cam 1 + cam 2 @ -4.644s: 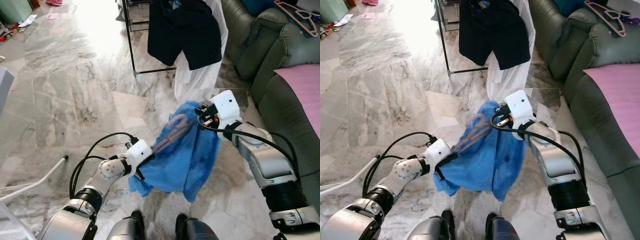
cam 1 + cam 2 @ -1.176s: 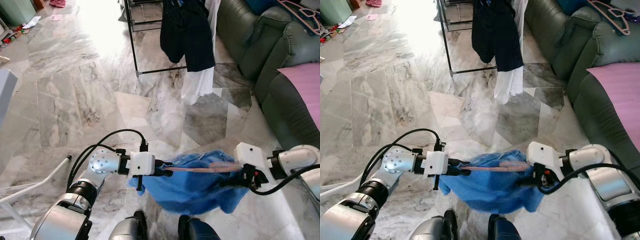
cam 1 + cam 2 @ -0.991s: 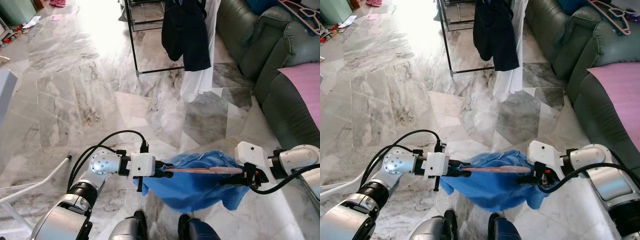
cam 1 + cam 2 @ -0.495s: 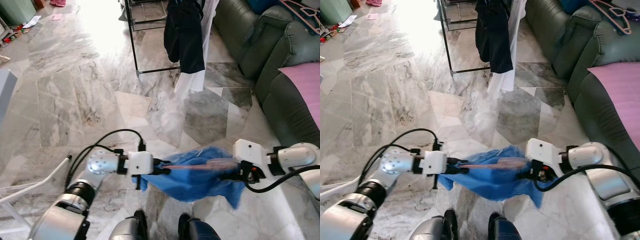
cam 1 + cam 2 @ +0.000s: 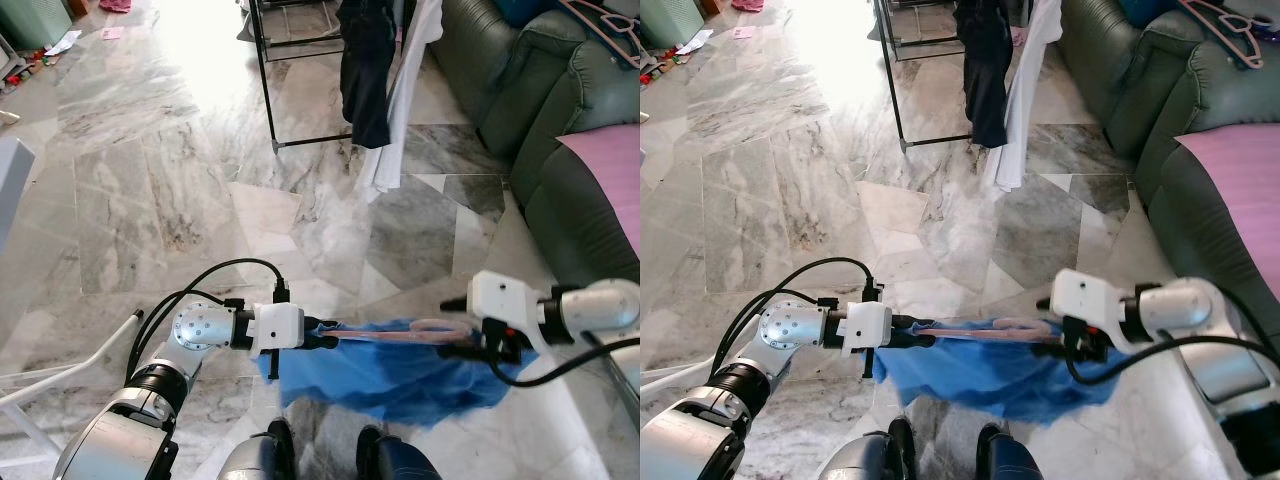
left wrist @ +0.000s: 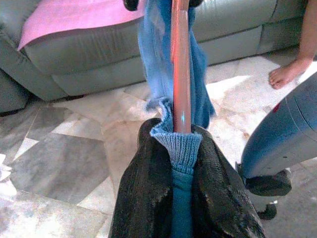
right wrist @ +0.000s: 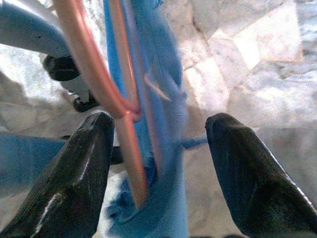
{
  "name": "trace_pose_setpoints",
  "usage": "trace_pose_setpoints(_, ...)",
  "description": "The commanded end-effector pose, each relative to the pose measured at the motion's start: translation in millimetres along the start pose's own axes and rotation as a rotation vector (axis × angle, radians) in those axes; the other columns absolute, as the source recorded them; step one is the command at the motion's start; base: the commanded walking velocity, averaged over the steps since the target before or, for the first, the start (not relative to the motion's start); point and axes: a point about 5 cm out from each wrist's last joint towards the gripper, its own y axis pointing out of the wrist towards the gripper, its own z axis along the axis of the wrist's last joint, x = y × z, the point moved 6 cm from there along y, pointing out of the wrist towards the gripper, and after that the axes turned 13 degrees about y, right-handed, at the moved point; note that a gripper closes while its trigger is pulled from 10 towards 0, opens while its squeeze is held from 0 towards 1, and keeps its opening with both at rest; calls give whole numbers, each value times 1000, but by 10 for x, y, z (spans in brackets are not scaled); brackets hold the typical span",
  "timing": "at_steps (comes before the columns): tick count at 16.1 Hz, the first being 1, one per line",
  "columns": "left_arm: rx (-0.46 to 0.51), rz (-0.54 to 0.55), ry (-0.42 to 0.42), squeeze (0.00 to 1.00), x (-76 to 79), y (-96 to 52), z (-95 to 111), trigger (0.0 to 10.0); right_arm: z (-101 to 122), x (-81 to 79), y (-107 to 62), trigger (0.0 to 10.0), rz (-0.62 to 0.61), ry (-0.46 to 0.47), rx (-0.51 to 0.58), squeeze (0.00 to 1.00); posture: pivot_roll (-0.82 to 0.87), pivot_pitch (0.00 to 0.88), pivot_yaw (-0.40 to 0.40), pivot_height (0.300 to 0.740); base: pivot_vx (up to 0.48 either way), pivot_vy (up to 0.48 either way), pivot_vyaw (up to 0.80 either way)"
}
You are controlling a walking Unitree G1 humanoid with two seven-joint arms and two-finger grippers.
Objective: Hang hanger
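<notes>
A pink hanger (image 5: 400, 334) lies level just in front of my legs, stretched between both grippers. A blue garment (image 5: 400, 382) is draped over it and sags toward the floor. My left gripper (image 5: 325, 341) is shut on the hanger's left end and the garment's ribbed edge (image 6: 181, 148). My right gripper (image 5: 466, 348) is at the hanger's right end. In the right wrist view its fingers (image 7: 84, 168) stand wide apart, open, with the hanger (image 7: 84, 59) and the blue cloth (image 7: 148, 74) between them.
A black drying rack (image 5: 268, 80) stands ahead with a dark garment (image 5: 366, 70) and a white one (image 5: 402, 100) hanging on it. On the right is a green sofa (image 5: 545, 170) with a pink cloth (image 5: 612, 160) and another pink hanger (image 5: 600, 20). A person's bare foot (image 6: 285, 75) is near.
The blue garment has dropped lower and spread out under the hanger. The hanger stays level between the two grippers. The view has shifted slightly against the rack.
</notes>
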Motion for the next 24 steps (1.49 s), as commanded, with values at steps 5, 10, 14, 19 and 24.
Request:
trace_pose_setpoints(5, 12, -11, 8, 0, -1, 13, 22, 10000, -194, -111, 63, 0, 72, 75, -27, 0, -232, 236, 66, 740, 0, 0, 0)
trace_pose_setpoints(10, 21, -11, 12, 0, -13, -8, 35, 10000, -290, -134, 146, 0, 100, 109, -36, 0, -222, 236, 68, 740, 0, 0, 0)
trace_pose_setpoints(14, 28, -18, 14, 0, -11, -6, 46, 10000, -319, -148, 175, 0, 115, 118, -37, 0, -223, 234, 72, 740, 0, 0, 0)
trace_pose_setpoints(19, 33, -28, 9, 0, 20, 10, 49, 10000, -301, -148, 158, 0, 123, 121, -27, 0, -228, 230, 69, 740, 0, 0, 0)
trace_pose_setpoints(24, 30, -32, 4, 0, 45, 10, 39, 10000, -274, -152, 157, 0, 133, 124, -18, 0, -226, 227, 68, 740, 0, 0, 0)
